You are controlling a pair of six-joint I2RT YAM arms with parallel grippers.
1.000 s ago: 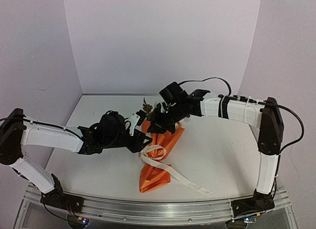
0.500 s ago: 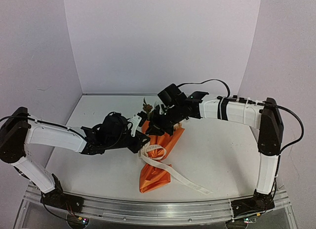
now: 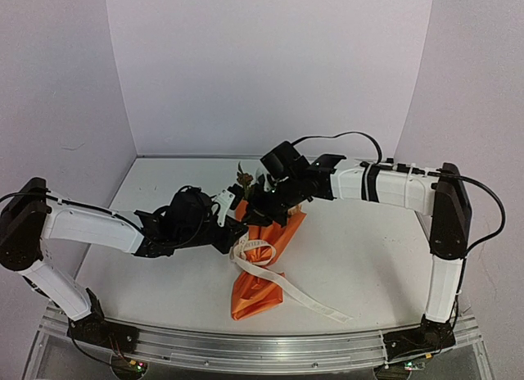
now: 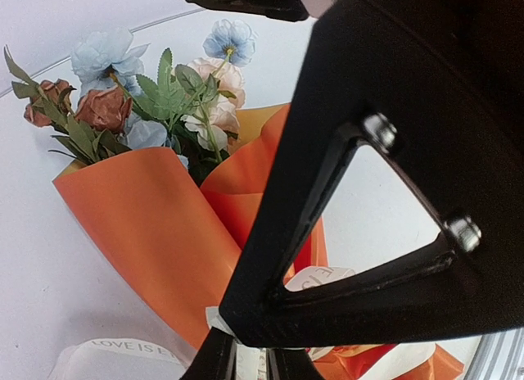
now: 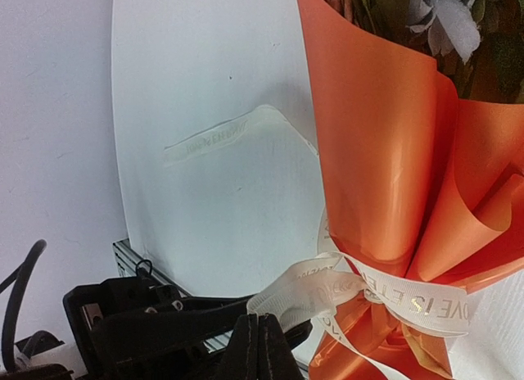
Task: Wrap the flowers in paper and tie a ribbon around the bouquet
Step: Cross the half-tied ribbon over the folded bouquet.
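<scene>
The wrapping is done. The paper (image 3: 260, 294) is rolled into a cone around the flowers (image 4: 164, 93). The bouquet (image 3: 282, 231) lies in the middle of the table (image 3: 368, 249), with the blossoms at 12 o'clock and the tip at 6 o'clock.

The ribbon (image 5: 393, 302) goes around the pinched waist. A long loose end trails off toward 4 o'clock. There is a loop at the waist, but I cannot tell if it is a real knot.

The left gripper (image 4: 246, 365) is at 10 o'clock from the waist. Its fingers are almost together with a bit of ribbon between them, so it looks like a pinch. The right gripper (image 5: 258, 343) is at 12 o'clock from the waist, squeezed tight on a ribbon loop.

I think only the tying is left. The ends need a pull to make the knot snug.
</scene>
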